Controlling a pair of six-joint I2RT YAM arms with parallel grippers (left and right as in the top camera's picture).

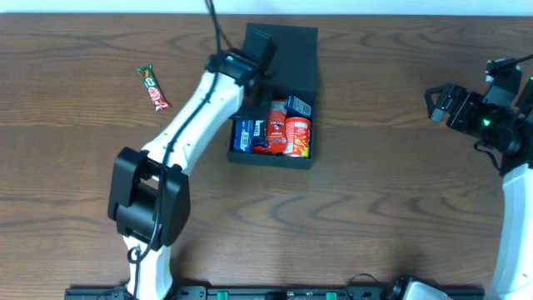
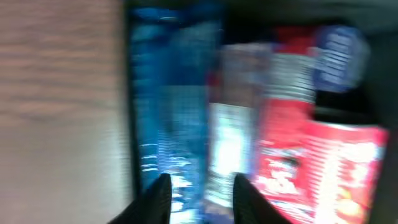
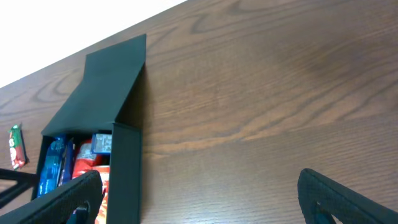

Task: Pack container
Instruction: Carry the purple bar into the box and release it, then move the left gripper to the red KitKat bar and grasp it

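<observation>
The dark teal-grey container (image 1: 275, 160) stands open at the table's middle, its flap lid (image 1: 291, 50) lying back. Inside are a blue packet (image 1: 243, 133), a red-orange packet (image 1: 297, 136) and a small blue box (image 1: 300, 106). My left gripper (image 1: 250, 82) hangs over the container's left side. The blurred left wrist view has the gripper (image 2: 199, 190) with its fingers apart, nothing between them, above the blue packet (image 2: 171, 99) and a silvery one (image 2: 233, 143). My right gripper (image 1: 435, 104) stands wide open at the far right, well away from the container (image 3: 127, 174).
A red and green candy bar (image 1: 153, 87) lies on the wood table left of the container, and is also seen as the candy bar (image 3: 17, 146) from the right wrist. The left arm reaches diagonally from its base (image 1: 146, 204) near the front edge.
</observation>
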